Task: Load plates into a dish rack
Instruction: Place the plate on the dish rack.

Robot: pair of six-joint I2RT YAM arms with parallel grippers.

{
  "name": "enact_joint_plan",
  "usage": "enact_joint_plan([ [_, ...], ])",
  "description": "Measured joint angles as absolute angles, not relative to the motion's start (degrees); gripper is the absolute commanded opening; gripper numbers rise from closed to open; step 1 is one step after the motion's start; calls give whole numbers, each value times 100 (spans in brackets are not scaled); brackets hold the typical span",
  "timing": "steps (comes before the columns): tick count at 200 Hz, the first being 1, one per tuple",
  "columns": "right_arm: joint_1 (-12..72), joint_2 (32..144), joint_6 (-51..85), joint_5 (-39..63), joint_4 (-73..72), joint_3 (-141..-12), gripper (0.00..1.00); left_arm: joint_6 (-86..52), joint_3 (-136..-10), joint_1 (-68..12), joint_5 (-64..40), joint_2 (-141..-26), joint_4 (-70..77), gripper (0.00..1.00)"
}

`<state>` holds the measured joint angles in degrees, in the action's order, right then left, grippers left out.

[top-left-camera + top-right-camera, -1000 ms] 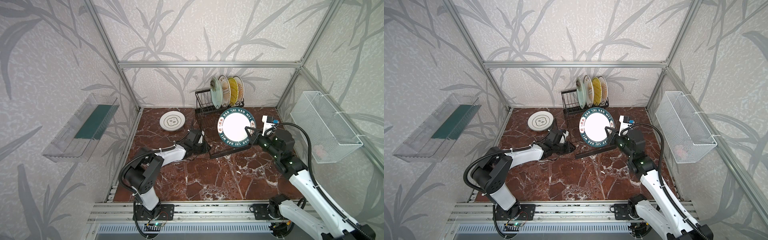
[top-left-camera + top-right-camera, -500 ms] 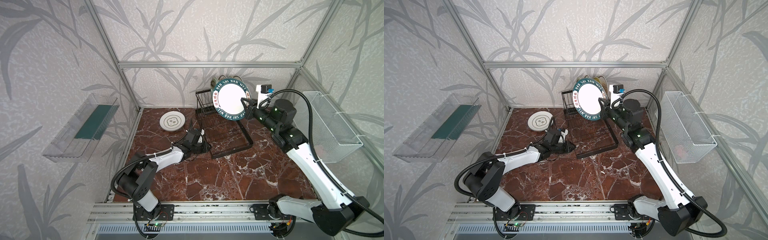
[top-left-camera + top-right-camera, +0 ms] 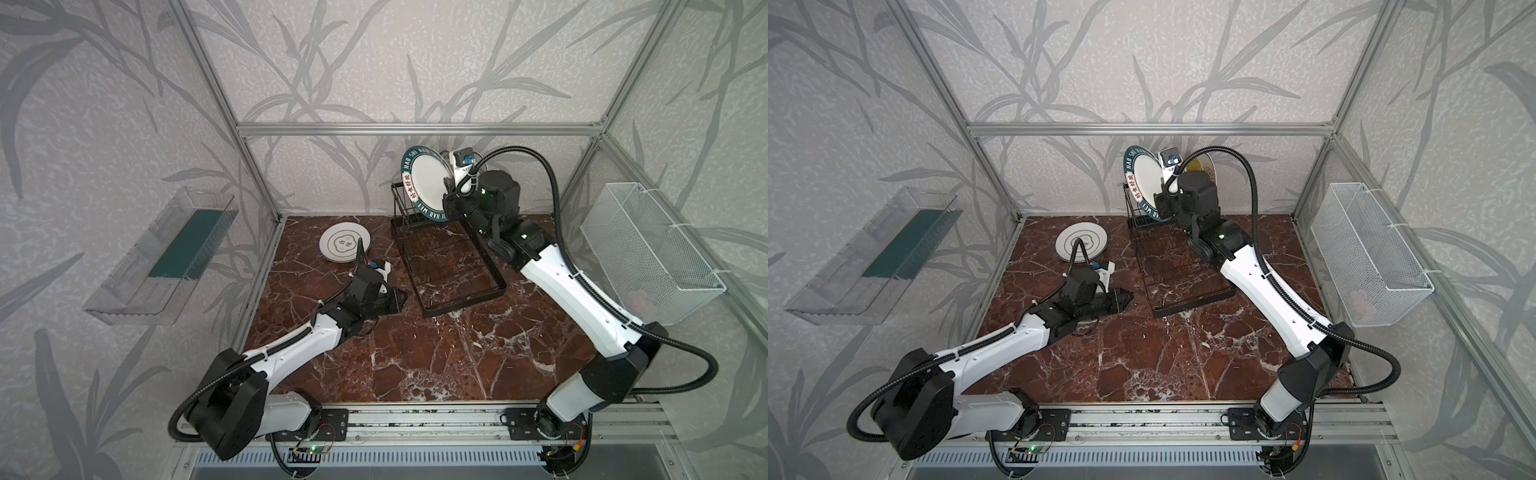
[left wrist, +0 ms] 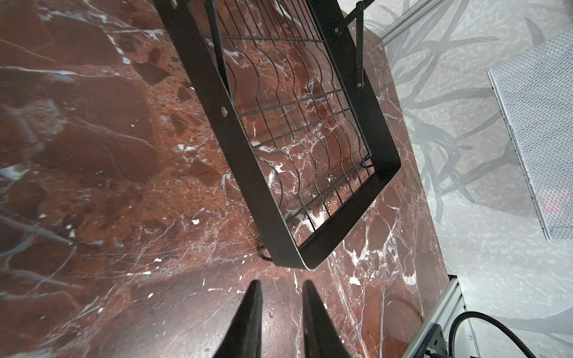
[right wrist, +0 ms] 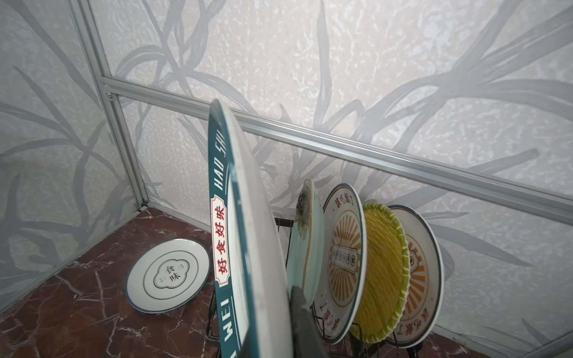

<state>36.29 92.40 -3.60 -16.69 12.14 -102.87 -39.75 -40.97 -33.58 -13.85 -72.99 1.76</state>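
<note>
Lettered-rim plate (image 3: pixel 428 183), clamped by the right gripper (image 3: pixel 448 203), is being held over the far slots of the dish rack (image 3: pixel 463 300), risking collision with the mint plate (image 5: pixel 305 241) if tilted; left gripper (image 4: pixel 281 283) parted, empty.

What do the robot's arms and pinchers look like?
The left arm and right arm have white shells and chunky black joints. A ribbed black cable loops along each. The left gripper has two thin, pointed black fingers.
</note>
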Motion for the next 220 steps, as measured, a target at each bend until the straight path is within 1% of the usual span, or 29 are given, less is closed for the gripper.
enact_joint_plan([
  [39, 3754, 9944, -615, -2373, 1393, -10910, 0, -3916, -3951, -3267, -1166, -6864, 25, 22],
  [120, 3863, 11183, -762, -3417, 1608, -12250, 0, -3894, -3837, -3181, -1146, -6812, -99, 21],
  [220, 4106, 12514, -838, -4154, 2307, -14103, 0, -3892, -3721, -3098, -1164, -6681, -161, 21],
])
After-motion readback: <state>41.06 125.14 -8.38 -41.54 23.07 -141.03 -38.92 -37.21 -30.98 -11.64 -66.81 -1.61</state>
